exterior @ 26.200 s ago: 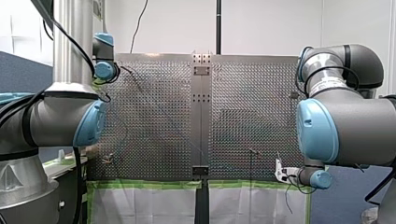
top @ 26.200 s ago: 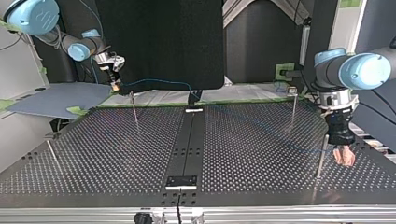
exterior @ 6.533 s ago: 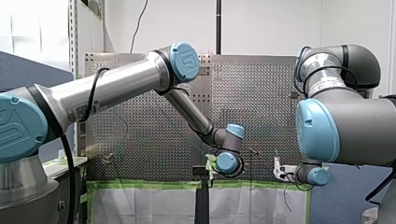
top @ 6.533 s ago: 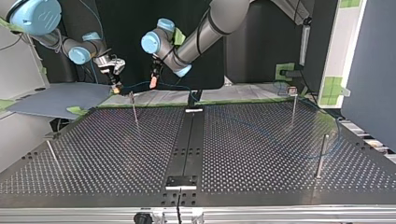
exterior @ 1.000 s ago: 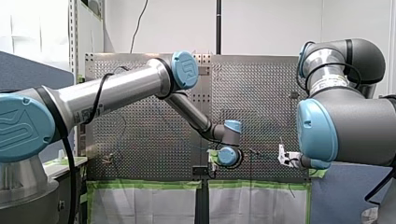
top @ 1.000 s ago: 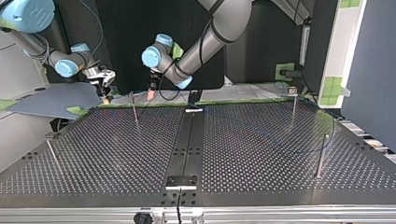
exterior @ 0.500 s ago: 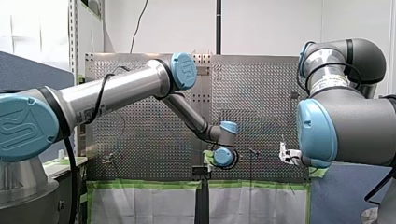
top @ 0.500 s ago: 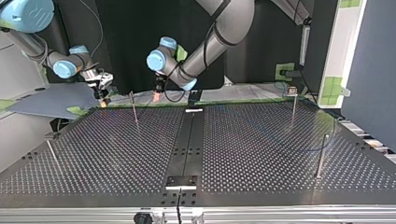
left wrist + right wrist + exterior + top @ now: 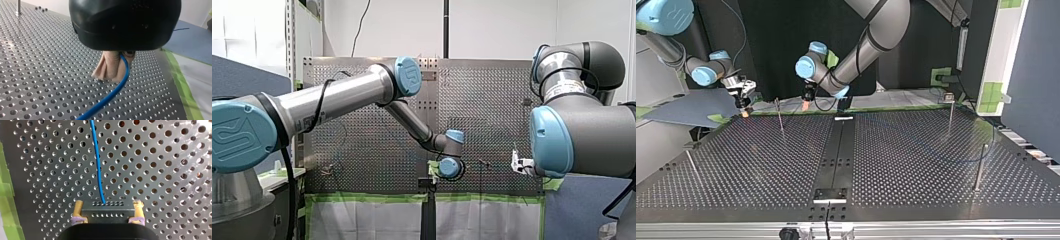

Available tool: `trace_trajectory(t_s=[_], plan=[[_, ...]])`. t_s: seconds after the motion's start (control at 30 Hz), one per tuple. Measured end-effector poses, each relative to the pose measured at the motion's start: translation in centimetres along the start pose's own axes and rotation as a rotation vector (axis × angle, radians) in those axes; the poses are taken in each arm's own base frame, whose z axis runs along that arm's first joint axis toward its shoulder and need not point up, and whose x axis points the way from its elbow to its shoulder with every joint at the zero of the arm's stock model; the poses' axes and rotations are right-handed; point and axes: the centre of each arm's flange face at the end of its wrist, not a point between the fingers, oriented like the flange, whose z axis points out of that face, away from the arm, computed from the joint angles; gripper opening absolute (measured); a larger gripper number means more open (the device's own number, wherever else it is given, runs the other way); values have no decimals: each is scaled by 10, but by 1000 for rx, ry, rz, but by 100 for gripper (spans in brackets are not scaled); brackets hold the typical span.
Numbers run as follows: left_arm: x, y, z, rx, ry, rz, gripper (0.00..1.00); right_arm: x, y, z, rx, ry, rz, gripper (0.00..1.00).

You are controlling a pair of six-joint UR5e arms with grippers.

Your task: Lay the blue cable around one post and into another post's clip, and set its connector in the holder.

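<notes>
Right now the left pincer (image 9: pixel 112 75) is clamped on the blue cable (image 9: pixel 110 96) and the right pincer (image 9: pixel 108 214) on its connector (image 9: pixel 107 206), low over the tabletop (image 9: pixel 896 165) either side of a thin post (image 9: pixel 780 116), so I think the cable goes round it next, gently.

4 upright posts (image 9: pixel 980 167) ring the open middle of the table (image 9: pixel 761 175).

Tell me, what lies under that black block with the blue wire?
Only perforated table shows beneath the connector, with its blue cable leading away. My right gripper covers the connector's rear.
</notes>
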Motion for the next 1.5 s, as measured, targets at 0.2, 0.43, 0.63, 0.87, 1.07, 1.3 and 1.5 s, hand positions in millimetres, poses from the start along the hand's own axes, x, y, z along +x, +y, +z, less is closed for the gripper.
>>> trace_trajectory(t_s=[0.2,0.43,0.63,0.87,1.07,1.3,1.5], plan=[[0,1,1,0,1,0,43,-1,-2,0,1,-5,2,0],[2,-5,-3,37,32,9,100,-1,-3,0,2,-8,4,0],[8,-12,-11,78,87,34,100,-1,-3,0,5,-9,5,0],[0,-18,-22,136,123,74,100,-1,-4,0,9,-9,7,0],[-22,-21,-29,179,91,52,100,-2,-7,1,15,-10,8,0],[-39,-24,-46,180,93,54,100,-2,-8,2,17,-10,8,0],[-25,-14,-65,147,155,82,100,-2,-9,2,17,-10,9,0]])
